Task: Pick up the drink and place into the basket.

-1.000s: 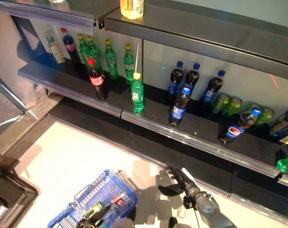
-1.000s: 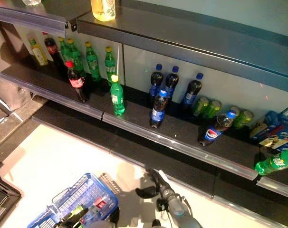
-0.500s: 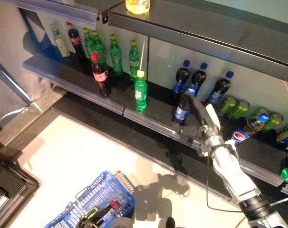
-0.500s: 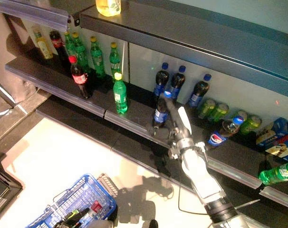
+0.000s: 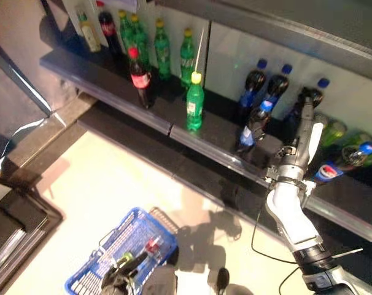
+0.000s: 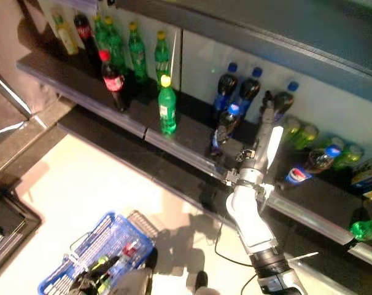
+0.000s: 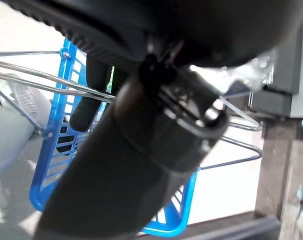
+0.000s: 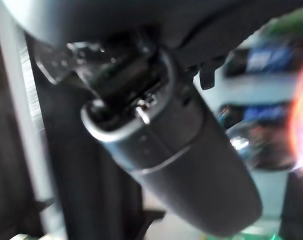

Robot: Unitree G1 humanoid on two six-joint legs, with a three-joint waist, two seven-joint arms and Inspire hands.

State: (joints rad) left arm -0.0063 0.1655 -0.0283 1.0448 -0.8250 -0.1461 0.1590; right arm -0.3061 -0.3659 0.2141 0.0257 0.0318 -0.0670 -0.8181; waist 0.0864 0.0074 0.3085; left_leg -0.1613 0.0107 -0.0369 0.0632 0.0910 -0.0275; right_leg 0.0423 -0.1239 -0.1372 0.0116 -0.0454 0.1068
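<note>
Right hand [image 5: 309, 117] has risen and reached to the shelf [image 5: 217, 153] within a sec, now stretched among the dark blue-capped drink bottles [image 5: 250, 126] at approx 2 o'clock of the frame; fingers look extended, nothing gripped. Drinks already taken: a green one and a red-labelled one are in the basket. Left hand [image 7: 94, 85], fingers curled round the wire handle, holds the blue basket [image 5: 121, 252] at 7 o'clock. The grasp itself comes next.
</note>
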